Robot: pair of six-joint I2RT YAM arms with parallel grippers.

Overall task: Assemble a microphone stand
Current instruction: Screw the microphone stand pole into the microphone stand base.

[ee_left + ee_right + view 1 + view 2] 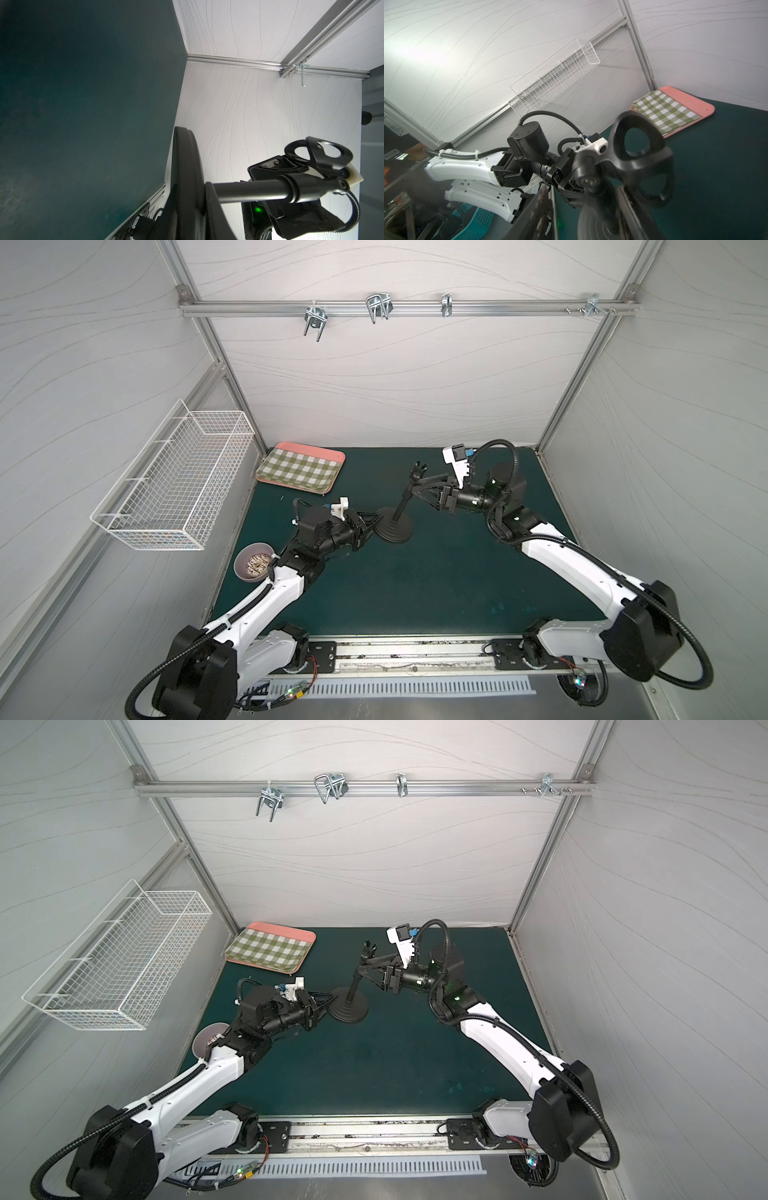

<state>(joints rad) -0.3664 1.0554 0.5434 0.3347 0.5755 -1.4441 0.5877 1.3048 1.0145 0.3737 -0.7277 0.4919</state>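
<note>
Arms reach inward | left pincer clamps base | right pincer at rod, grip unclear

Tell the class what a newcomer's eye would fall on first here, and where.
The black microphone stand stands midway on the green mat, rod set in its round base; the left claw is shut on the base's rim and the right claw flanks the rod just under the clip. Next, a green-checked cloth on a pink tray in the mat's far corner, near a white wire basket on the side wall.
</note>
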